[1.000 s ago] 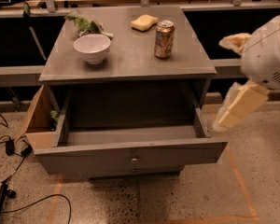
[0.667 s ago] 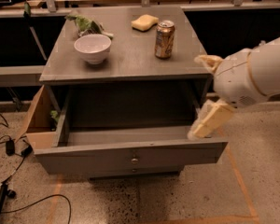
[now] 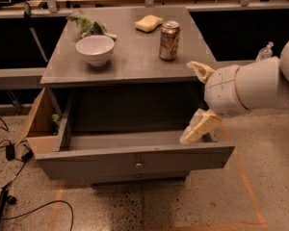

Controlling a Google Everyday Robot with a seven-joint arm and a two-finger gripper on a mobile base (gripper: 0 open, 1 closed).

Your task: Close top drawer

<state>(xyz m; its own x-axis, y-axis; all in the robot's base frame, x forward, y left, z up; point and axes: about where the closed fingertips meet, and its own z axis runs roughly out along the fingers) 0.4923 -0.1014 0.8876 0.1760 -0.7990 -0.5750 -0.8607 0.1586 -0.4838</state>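
Note:
The top drawer [image 3: 96, 161] is pulled far out of the grey cabinet, and its inside shows nothing in it. Its wide flat front faces me, with a small round knob [image 3: 138, 165] at centre. My gripper [image 3: 188, 101] is at the drawer's right side, with the white arm coming in from the right. It is open and holds nothing. The lower finger [image 3: 198, 127] hangs over the drawer's right inner corner, just behind the front panel. The upper finger [image 3: 199, 70] is level with the cabinet top's edge.
On the cabinet top [image 3: 130, 57] stand a white bowl [image 3: 95, 49], a soda can [image 3: 169, 41], a yellow sponge [image 3: 149, 23] and a green leafy item [image 3: 89, 25]. A cardboard box [image 3: 38, 124] sits at the cabinet's left. Cables [image 3: 9, 196] lie on the floor. A slimmer drawer front [image 3: 138, 176] shows below.
My arm has moved left, from beside the cabinet to the drawer's right side. The lower finger now reaches over the drawer's inner corner. The drawer has not moved.

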